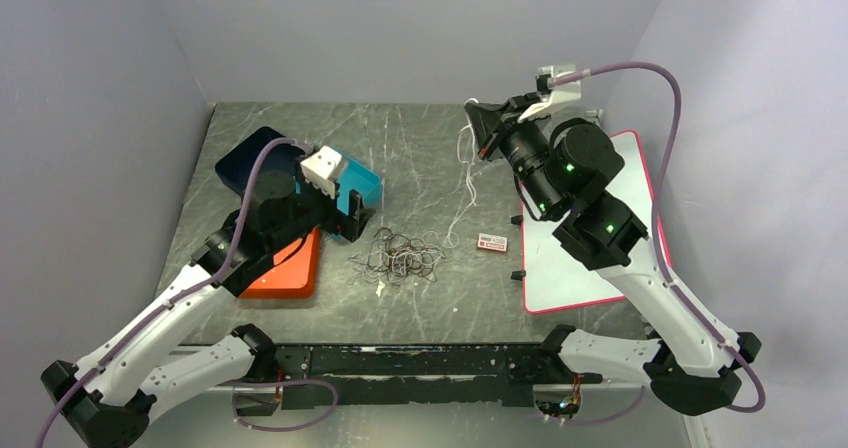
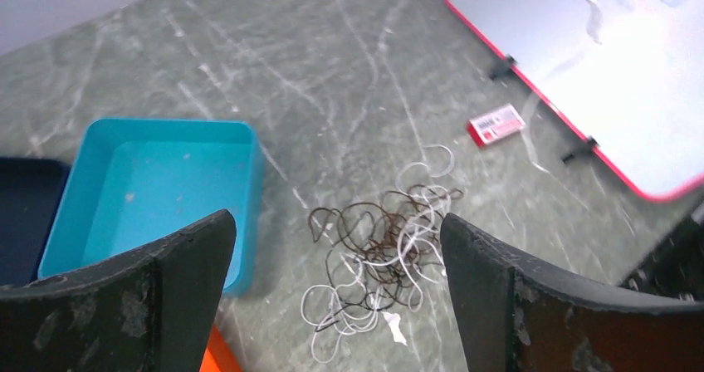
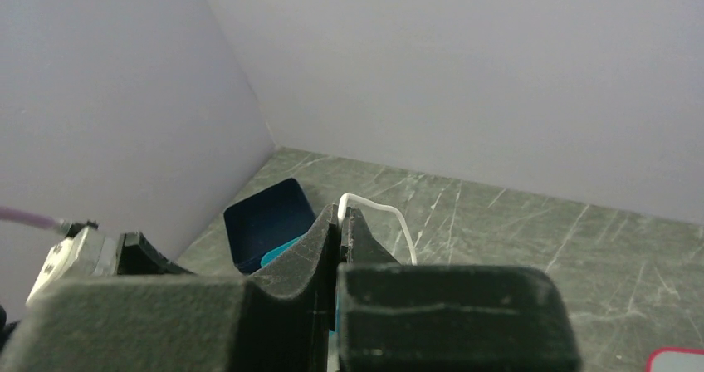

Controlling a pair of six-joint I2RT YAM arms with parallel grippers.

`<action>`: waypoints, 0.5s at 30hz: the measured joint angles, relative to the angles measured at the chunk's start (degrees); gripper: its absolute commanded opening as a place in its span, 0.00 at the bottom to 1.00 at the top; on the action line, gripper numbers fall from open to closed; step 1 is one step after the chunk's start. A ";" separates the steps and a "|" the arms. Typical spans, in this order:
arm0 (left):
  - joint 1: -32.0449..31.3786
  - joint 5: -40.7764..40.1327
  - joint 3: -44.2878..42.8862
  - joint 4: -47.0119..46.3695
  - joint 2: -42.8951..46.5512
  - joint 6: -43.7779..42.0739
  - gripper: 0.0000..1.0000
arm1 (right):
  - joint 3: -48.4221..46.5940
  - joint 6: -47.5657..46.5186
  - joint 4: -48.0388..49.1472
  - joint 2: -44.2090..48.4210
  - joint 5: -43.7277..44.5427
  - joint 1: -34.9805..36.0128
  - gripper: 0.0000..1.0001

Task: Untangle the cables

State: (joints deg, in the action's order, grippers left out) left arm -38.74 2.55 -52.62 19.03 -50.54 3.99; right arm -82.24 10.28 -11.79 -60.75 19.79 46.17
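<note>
grey marbled tabletop (image 1: 430, 148) between pale walls. a teal bin (image 2: 158, 189) showing its bare floor, a dark blue bin (image 1: 238, 163) and an orange tray (image 1: 292, 276) sit at the left; a red-rimmed white board (image 1: 575, 273) lies at the right. the cables (image 1: 400, 256) lie tangled mid-tabletop. the left gripper (image 2: 334, 222) hovers above them, jaws wide apart, holding nothing. the right gripper (image 3: 342, 218), raised high, is pinched closed on a dangling white strand (image 1: 466, 173).
</note>
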 measured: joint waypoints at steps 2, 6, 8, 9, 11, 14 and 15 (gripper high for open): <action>0.68 -3.82 -0.04 -0.81 0.17 2.03 0.98 | -0.63 0.00 -0.46 -0.98 -1.40 0.00 0.00; 5.77 -10.95 -0.02 1.11 -0.90 7.08 0.99 | -3.43 -0.22 -2.16 -4.50 -4.87 0.00 0.00; 9.92 -13.11 0.17 2.36 -0.39 9.75 0.99 | -5.51 -0.50 -3.21 -6.95 -7.28 0.00 0.00; 11.89 -14.21 0.46 2.97 0.31 11.15 0.99 | -6.38 -0.72 -3.37 -8.04 -8.33 -0.02 0.00; 15.34 -16.20 1.42 4.17 2.34 13.94 0.99 | -9.11 -1.29 -4.09 -11.04 -11.08 -0.04 0.00; 17.33 -19.17 2.82 6.73 5.97 17.46 0.99 | -13.11 -2.05 -4.39 -15.56 -14.78 -0.04 0.00; 17.49 -19.82 2.99 7.54 6.84 18.25 1.00 | -14.43 -2.25 -4.63 -17.11 -15.87 -0.07 0.00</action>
State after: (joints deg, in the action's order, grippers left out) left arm -21.26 -17.28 -49.63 26.57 -43.70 22.24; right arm -96.66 8.03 -16.43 -77.87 3.92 46.11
